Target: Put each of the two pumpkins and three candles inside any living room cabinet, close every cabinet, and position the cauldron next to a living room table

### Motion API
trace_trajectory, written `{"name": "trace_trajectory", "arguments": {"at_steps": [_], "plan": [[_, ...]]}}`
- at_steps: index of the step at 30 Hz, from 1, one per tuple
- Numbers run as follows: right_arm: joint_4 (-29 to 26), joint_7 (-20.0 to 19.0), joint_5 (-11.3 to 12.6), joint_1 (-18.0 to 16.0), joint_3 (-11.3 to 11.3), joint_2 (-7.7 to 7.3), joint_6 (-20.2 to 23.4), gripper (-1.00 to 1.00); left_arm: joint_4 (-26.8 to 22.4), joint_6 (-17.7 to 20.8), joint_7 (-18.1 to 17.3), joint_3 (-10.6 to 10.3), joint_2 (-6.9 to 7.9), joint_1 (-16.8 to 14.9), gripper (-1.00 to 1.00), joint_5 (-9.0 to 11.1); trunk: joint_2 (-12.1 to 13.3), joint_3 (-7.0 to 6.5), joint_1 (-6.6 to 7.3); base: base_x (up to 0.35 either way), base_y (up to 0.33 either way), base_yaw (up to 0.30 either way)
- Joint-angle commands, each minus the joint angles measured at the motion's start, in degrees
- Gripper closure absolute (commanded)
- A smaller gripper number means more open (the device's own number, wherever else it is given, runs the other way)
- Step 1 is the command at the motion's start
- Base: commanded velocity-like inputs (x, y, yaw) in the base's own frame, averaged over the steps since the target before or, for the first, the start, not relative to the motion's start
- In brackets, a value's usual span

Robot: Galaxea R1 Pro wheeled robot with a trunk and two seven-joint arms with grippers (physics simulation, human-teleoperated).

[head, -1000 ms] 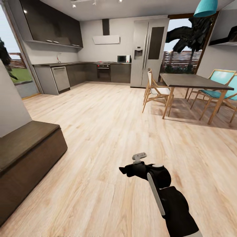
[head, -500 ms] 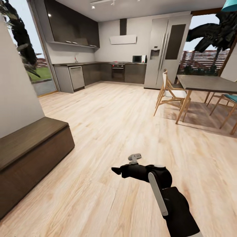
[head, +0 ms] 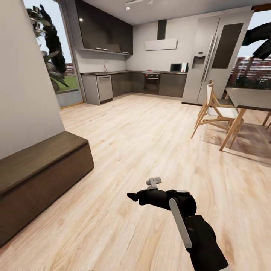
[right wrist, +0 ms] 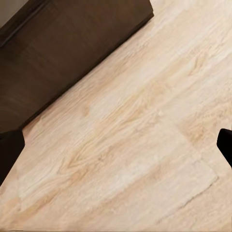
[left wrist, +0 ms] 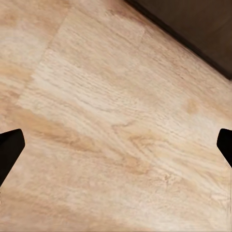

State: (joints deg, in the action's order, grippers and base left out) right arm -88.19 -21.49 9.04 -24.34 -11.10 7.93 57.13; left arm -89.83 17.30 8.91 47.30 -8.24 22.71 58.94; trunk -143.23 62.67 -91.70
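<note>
I see cabinet (head: 37, 177) low against wall, drawers shut. My right gripper (head: 132, 196) hovers over wood floor (head: 124, 143) near cabinet; both jaws spread, empty. Dining table (head: 250, 99) well beyond.

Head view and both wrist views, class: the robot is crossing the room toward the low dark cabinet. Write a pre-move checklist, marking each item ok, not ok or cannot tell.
1. Cabinet in sight: ok, at the head view's left.
2. Cabinet front closed: ok on the faces visible.
3. Floor between robot and cabinet free of obstacles: ok.
4. Left gripper open and empty: ok.
5. Right gripper open and empty: ok.
6. Pumpkins and candles located: cannot tell.
</note>
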Motion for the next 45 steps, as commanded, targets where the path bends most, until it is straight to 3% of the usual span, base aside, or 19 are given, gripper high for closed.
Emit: {"name": "trace_trajectory", "arguments": {"at_steps": [1,4,5,9,11,14,15,17,20,21,22,25,26,27,31,33,34,40,45], "plan": [[-0.17,0.07,0.19,0.53,0.03,0.07,0.41,-1.0,-0.37,0.28,0.04,0.13,-0.12,0.04,-1.0,0.65,-0.02,0.04,0.0,0.031,-0.03,0.285],[-0.45,0.07,0.55,2.16,1.69,0.28,0.94,-1.0,-0.55,0.28,-0.93,0.2,-0.19,0.11,-1.0,0.65,-0.02,0.04,0.0,0.017,-0.016,0.285],[-0.34,0.13,6.82,2.7,8.5,1.29,2.87,-1.0,-0.52,0.98,-1.41,0.36,-0.28,0.24,-1.0,0.83,-0.02,0.04,0.0,0.001,-0.001,0.285],[-0.1,0.18,10.9,1.33,10.34,1.83,2.87,-1.0,-0.24,3.25,-1.36,0.34,-0.56,0.71,-1.0,0.87,-0.02,0.04,0.0,0.001,-0.001,0.285],[0.21,0.29,14.98,0.7,15.69,1.75,2.87,-1.0,1.17,3.52,-1.41,0.39,-0.71,0.88,-1.0,0.72,-0.02,0.04,0.0,0.0,0.0,0.286],[1.29,0.96,17.38,0.31,21.63,1.89,2.87,-1.0,2.17,3.64,-1.59,0.4,-0.67,1.02,-1.0,0.31,-0.02,0.04,0.0,0.0,0.0,0.287],[3.32,2.3,18.48,-0.52,24.87,1.99,2.87,-1.0,2.69,3.76,-1.92,0.41,-0.69,1.41,-1.0,0.12,-0.02,0.04,0.0,0.0,0.0,0.288],[8.68,4.99,20.58,-2.47,28.08,2.07,2.87,-1.0,4.09,3.73,-2.47,0.37,-0.67,1.91,-1.0,0.1,-0.02,0.04,0.0,0.0,0.0,0.288],[15.85,7.68,25.58,-4.69,30.14,2.04,2.87,-1.0,5.43,3.45,-2.95,0.37,-0.62,2.19,-1.0,0.03,-0.02,0.04,0.0,0.0,0.0,0.289],[19.12,9.3,27.87,-5.94,30.69,1.98,2.87,-1.0,5.92,3.17,-3.07,0.44,-0.62,2.28,-1.0,0.03,-0.02,0.04,0.0,0.0,0.0,0.289],[34.2,17.81,34.7,-13.44,36.22,1.32,-4.58,-1.0,7.11,1.63,-3.44,4.44,-1.33,2.8,-1.0,0.32,-0.02,0.04,0.0,0.0,0.0,0.289],[34.72,18.16,36.9,-15.18,36.72,1.17,-4.88,-1.0,7.13,1.59,-5.42,5.54,-1.49,2.86,-1.0,0.16,-0.02,0.04,0.0,0.0,0.0,0.289],[36.44,18.55,39.61,-17.53,36.94,0.29,-4.71,-1.0,6.64,1.89,-10.98,6.57,-1.71,3.63,-1.0,0.16,-0.02,0.04,0.0,0.0,0.0,0.289],[36.93,18.63,40.28,-17.87,36.98,-0.19,-4.32,-1.0,6.58,2.04,-12.16,7.39,-1.75,3.83,-1.0,0.21,-0.02,0.04,0.0,0.0,0.0,0.289],[39.04,19.17,43.99,-18.87,37.01,-1.9,-1.08,-1.0,6.31,4.03,-16.2,14.55,-1.75,4.42,-1.0,0.38,-0.02,0.04,0.0,0.0,0.0,0.289],[39.46,19.45,44.63,-19.01,36.98,-2.11,-0.6,-1.0,5.42,4.3,-16.74,15.8,-1.75,4.46,-1.0,0.37,-0.02,0.04,0.0,0.0,0.0,0.289],[39.96,19.9,45.28,-19.17,36.82,-2.26,-0.09,-1.0,0.51,4.48,-17.3,16.81,-1.69,4.46,-1.0,-0.01,-0.02,0.04,0.0,0.0,0.0,0.289],[40.17,20.11,45.52,-19.23,36.74,-2.22,-0.09,-1.0,-1.05,4.43,-17.06,15.99,-1.61,4.25,-1.0,-0.48,-0.02,0.04,0.0,0.0,0.0,0.289],[40.23,20.15,45.49,-19.25,36.7,-2.1,-0.14,-1.0,-1.03,2.99,-17.01,10.49,-1.33,3.93,-1.0,-6.59,-0.02,0.04,0.0,0.0,0.0,0.289]]}}
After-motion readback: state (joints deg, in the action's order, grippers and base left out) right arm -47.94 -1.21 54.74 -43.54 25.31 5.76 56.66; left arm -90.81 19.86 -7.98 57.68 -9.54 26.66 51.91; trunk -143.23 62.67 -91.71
